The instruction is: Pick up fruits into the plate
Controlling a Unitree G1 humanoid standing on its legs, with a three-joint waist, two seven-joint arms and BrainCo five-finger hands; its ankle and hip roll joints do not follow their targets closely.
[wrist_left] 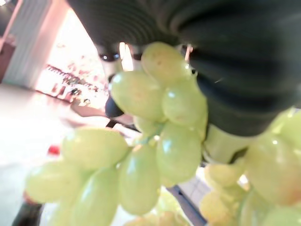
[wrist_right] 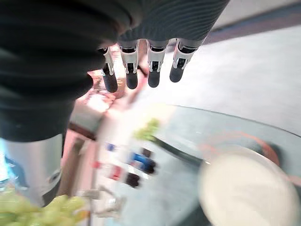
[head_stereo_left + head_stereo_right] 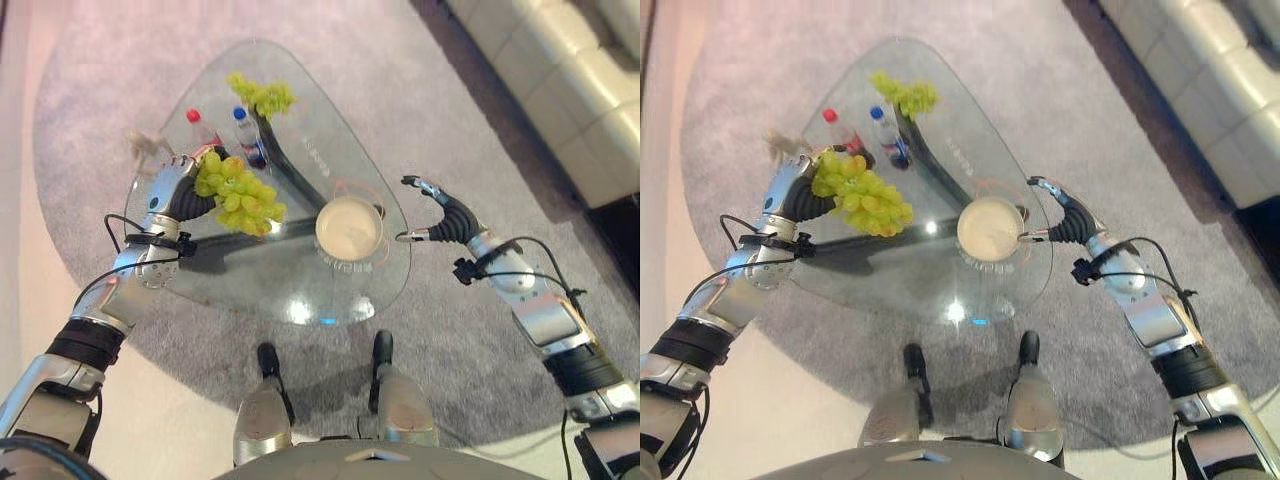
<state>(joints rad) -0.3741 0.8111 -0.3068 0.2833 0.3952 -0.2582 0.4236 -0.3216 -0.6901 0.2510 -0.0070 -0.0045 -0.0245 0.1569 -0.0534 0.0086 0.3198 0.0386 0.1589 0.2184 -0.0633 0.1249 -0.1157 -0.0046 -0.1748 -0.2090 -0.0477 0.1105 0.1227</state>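
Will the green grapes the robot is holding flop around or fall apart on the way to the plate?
Probably a bit floppy: the grape bunch droops loosely from the left hand. The grapes look round and smooth, so a loose one might drop and roll on the glass table. The plate sits close by.

Bright, even light across the head views, with white glare spots on the glass table [image 3: 300,310] near its front edge. Soft shadows fall on the rug [image 3: 1120,120] under the table. Edges bow outward, wide-lens style. Close in on the left wrist, the grapes [image 1: 160,141] are soft and out of focus, background blown out pale. On the right wrist, the plate [image 2: 247,193] and bottles [image 2: 127,169] smear with blur.
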